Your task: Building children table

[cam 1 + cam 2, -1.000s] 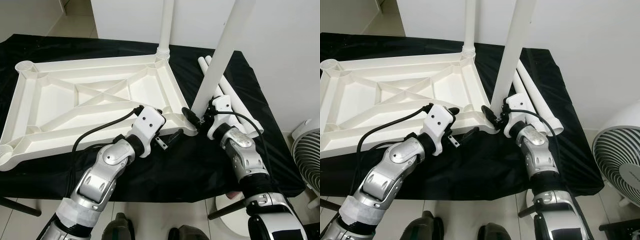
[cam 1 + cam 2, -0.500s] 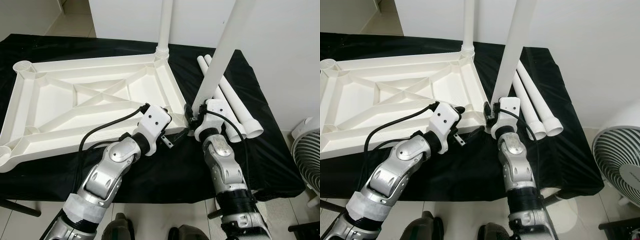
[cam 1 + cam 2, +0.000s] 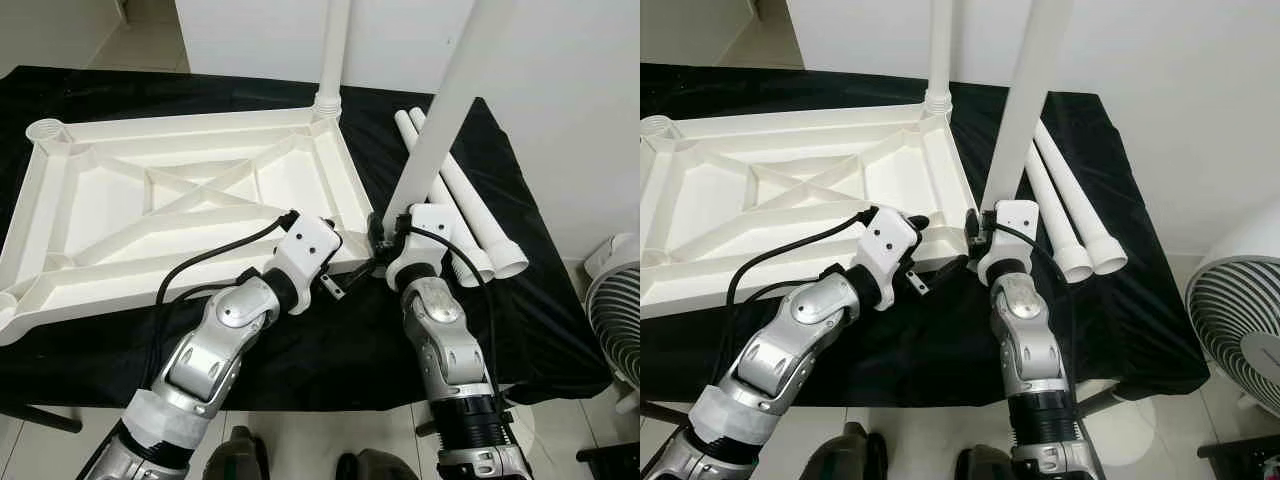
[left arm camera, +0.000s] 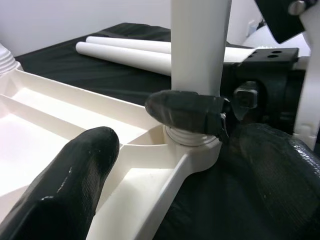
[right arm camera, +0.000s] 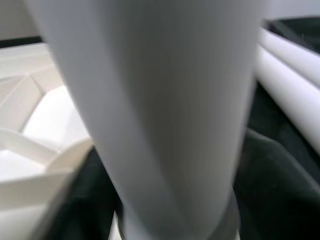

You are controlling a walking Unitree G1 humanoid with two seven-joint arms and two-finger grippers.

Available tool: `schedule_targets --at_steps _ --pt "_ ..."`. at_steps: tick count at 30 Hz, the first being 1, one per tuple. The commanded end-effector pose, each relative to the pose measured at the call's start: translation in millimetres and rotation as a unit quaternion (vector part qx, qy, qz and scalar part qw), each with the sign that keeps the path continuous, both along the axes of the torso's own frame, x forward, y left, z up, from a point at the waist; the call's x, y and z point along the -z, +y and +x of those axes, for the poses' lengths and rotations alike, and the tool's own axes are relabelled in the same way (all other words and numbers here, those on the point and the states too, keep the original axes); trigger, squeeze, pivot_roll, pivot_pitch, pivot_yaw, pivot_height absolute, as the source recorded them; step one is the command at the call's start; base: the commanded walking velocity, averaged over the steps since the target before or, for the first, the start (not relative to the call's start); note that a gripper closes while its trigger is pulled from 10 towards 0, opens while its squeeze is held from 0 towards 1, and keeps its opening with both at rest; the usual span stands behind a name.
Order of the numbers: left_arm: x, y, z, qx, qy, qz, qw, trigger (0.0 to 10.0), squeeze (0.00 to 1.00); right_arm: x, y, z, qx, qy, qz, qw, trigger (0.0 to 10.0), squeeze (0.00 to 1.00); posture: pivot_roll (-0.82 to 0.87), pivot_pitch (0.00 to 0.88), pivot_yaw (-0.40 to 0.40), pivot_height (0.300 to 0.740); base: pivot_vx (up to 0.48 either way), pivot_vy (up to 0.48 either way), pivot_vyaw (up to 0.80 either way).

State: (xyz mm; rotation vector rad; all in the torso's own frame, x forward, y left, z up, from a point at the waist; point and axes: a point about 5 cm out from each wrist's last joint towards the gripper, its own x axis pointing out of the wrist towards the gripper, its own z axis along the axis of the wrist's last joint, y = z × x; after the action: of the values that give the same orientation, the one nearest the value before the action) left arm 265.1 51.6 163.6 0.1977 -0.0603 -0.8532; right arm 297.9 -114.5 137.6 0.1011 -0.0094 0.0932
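I count four white legs and one white tabletop point(image 3: 180, 200), which lies upside down on the desk point(image 3: 330, 330) covered with black cloth. Two legs stand in corner sockets of the tabletop: the far leg point(image 3: 333, 50) at the far right corner, and the near leg point(image 3: 440, 120) at the near right corner, a little tilted. Two spare legs point(image 3: 465, 210) lie side by side on the cloth, just to the right of the tabletop. The other two corner sockets point(image 3: 45, 130), on the left side, are open. My right tool point(image 3: 383, 243) is pinching the near leg just above its socket; in the left wrist view one of its black fingers point(image 4: 187, 111) wraps around the front of the leg. My left tool point(image 3: 345, 283) is spread and rests at the near edge of the tabletop, just beside that same socket. A white fan point(image 3: 1240, 330) stands on the floor to the right of the desk.
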Motion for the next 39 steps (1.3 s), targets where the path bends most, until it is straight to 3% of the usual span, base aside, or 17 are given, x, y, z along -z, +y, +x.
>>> schedule_targets --at_steps 1,13,14,15,28,29,31,32,34,35,39 --pt "2.0 -2.2 -1.3 0.028 0.014 -0.002 1.0 10.0 0.0 9.8 -2.7 -3.5 -0.012 0.02 0.0 1.0 10.0 1.0 -0.04 0.059 -0.004 0.74 0.0 0.0 0.0" --pt "-1.3 1.0 0.5 0.007 0.02 -0.007 1.0 10.0 0.0 4.5 -14.6 3.9 -0.092 -0.006 -0.028 0.995 10.0 1.0 -0.03 0.06 -0.003 0.74 0.0 0.0 0.0" --pt "-1.0 1.1 0.4 0.006 0.02 -0.007 1.0 10.0 0.0 3.0 -16.8 6.1 -0.109 -0.011 -0.037 0.993 10.0 0.65 -0.03 0.06 -0.003 0.74 0.0 0.0 0.0" --pt "-0.8 1.3 0.6 0.005 0.02 -0.006 1.0 10.0 0.0 1.4 -18.6 8.4 -0.129 -0.015 -0.048 0.99 10.0 0.0 -0.03 0.059 -0.004 0.74 0.0 0.0 0.0" --pt "-2.6 2.4 3.1 0.002 0.019 -0.005 1.0 10.0 0.0 -4.1 -25.6 20.2 -0.219 -0.039 -0.102 0.97 10.0 0.0 -0.02 0.054 -0.001 0.74 0.0 0.0 0.0" --pt "-3.3 1.9 2.9 0.002 0.02 -0.005 1.0 10.0 0.0 -0.2 -26.4 23.3 -0.257 -0.037 -0.117 0.959 8.9 0.0 -0.02 0.054 0.0 0.74 0.0 0.0 0.0" --pt "-3.6 1.5 2.7 0.002 0.02 -0.006 1.0 10.0 0.0 1.2 -26.9 24.0 -0.272 -0.036 -0.122 0.954 8.9 0.0 -0.02 0.055 0.0 0.74 0.0 0.0 0.0" --pt "-3.7 1.4 2.4 0.002 0.02 -0.006 1.0 10.0 0.0 3.6 -27.8 24.5 -0.283 -0.031 -0.129 0.95 1.3 0.0 -0.02 0.055 -0.001 0.74 0.0 0.0 0.0" --pt "-3.7 1.4 2.4 0.002 0.02 -0.006 1.0 10.0 0.0 3.6 -27.8 24.5 -0.283 -0.031 -0.129 0.95 1.3 0.0 -0.02 0.055 -0.001 0.74 0.0 0.0 0.0" --pt "-3.8 1.5 2.1 0.002 0.02 -0.006 1.0 10.0 0.0 6.3 -29.1 24.9 -0.292 -0.022 -0.13 0.947 0.0 0.0 -0.01 0.056 -0.001 0.74 0.0 0.0 0.0" --pt "-3.8 1.8 2.2 0.0 0.021 -0.006 1.0 10.0 0.0 9.4 -32.8 26.8 -0.306 -0.016 -0.139 0.942 0.0 0.0 -0.01 0.056 -0.003 0.74 0.0 0.0 0.0"
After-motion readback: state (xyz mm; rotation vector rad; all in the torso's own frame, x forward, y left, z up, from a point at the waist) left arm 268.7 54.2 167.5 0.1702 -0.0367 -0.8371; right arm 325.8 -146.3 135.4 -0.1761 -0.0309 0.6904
